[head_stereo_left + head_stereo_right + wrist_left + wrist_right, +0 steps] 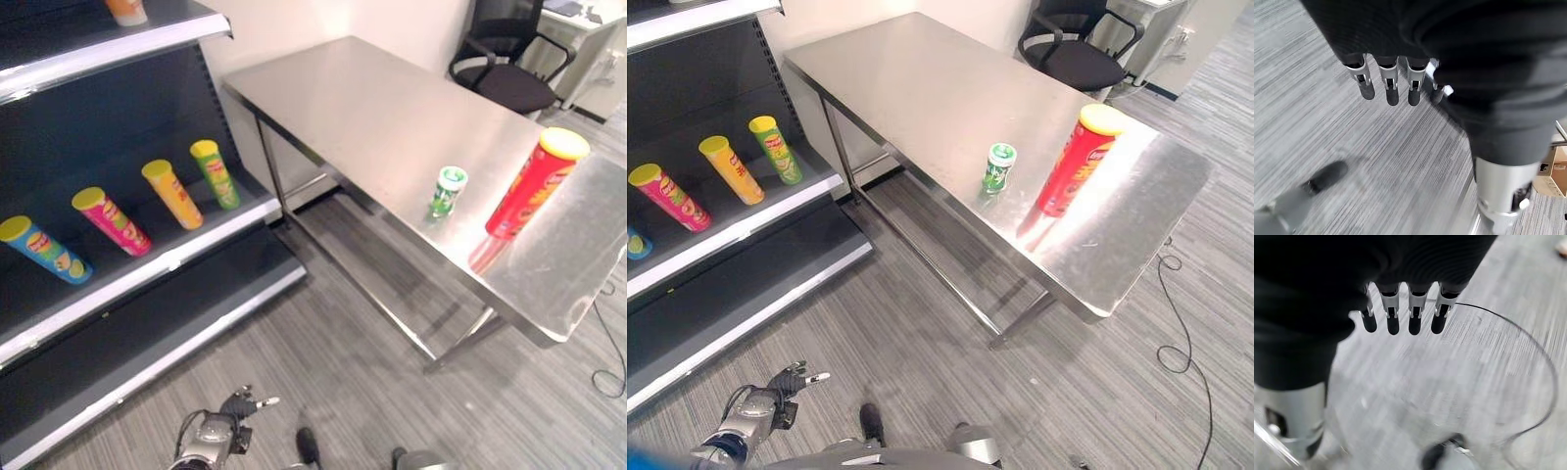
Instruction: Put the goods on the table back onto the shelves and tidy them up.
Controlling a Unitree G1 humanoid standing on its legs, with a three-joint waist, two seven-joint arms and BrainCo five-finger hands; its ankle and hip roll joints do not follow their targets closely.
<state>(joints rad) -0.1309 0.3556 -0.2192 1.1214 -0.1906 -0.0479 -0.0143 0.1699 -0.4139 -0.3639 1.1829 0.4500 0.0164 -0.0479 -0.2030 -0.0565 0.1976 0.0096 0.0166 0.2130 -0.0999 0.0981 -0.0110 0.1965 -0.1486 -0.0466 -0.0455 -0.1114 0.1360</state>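
our left hand (pixel 231 428) hangs low over the grey floor (pixel 323 372), fingers loose and holding nothing. our right hand (pixel 1400 308) hangs down too, fingers straight and empty.

on the shiny metal desk (pixel 392 117) stands a tall red can (pixel 534 184) with a yellow lid, close to the near edge. a small green can (pixel 448 190) stands near it, on its left side.

on the dark shelf (pixel 147 269) four tall cans stand in a row: a blue can (pixel 44 251), a pink can (pixel 111 220), an orange can (pixel 172 194) and a green tall can (pixel 215 173). all their lids are on, so we cannot see inside.
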